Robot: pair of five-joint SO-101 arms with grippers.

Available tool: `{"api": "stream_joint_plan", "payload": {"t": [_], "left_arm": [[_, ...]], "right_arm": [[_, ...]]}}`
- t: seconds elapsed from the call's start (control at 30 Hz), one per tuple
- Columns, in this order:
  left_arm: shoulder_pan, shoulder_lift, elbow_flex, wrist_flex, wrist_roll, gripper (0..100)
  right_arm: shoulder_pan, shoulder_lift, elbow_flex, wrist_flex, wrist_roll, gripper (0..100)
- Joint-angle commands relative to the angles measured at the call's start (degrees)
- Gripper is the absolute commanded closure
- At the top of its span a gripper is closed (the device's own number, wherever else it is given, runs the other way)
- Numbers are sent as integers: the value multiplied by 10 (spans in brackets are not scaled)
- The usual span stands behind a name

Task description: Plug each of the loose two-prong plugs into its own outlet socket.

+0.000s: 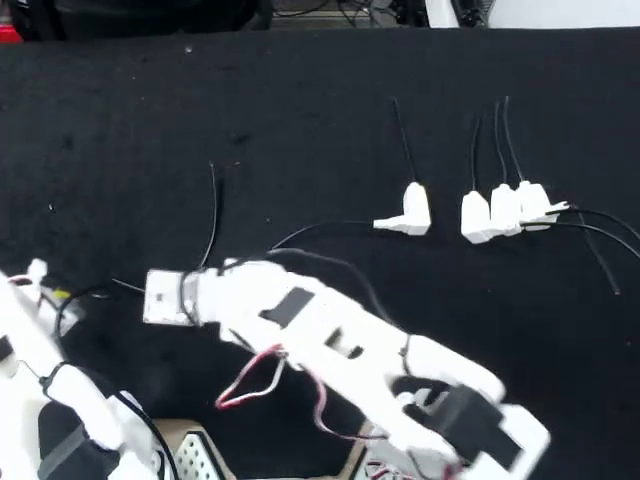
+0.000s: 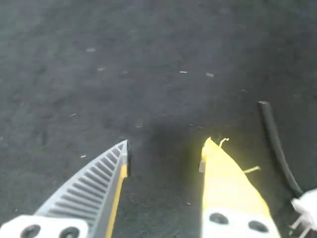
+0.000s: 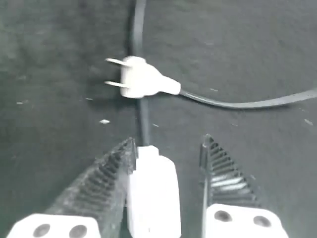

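My right gripper (image 3: 168, 144) is open, its fingers on either side of a white socket block (image 3: 152, 193) that touches one finger, with a gap to the other. A black cable (image 3: 143, 116) runs on from the block. Just beyond lies a loose white two-prong plug (image 3: 141, 82) across that cable, prongs pointing sideways. In the high view the right arm stretches across the table's front to the left centre, gripper (image 1: 155, 298). My left gripper (image 2: 166, 148) stands open over bare black cloth, a black cable end (image 2: 272, 139) beside its yellow finger (image 2: 228, 183).
At the table's right a single white plug-and-socket piece (image 1: 410, 212) lies near a row of three white ones (image 1: 505, 210), thin black cables (image 1: 402, 135) trailing from them. The left arm (image 1: 60, 400) sits at the front left corner. Black cloth (image 1: 150, 120) covers the table.
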Motion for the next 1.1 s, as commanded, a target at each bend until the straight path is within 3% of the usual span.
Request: {"api": "stream_joint_plan", "payload": {"t": [0.0, 0.13, 0.33, 0.7, 1.07], "left_arm": [[-24, -13, -7, -6, 25, 762], [-23, -13, -8, -6, 35, 762], [-24, -13, -11, -6, 35, 762], [-24, -13, -9, -6, 35, 762], [-21, -13, -7, -5, 35, 762]], "right_arm": [[-11, 78, -87, -8, 9, 792], [-7, 142, -153, 18, 8, 779], [-9, 154, -199, 70, 8, 613], [-60, 161, -185, 68, 98, 610], [-50, 245, -267, 105, 99, 638]]}}
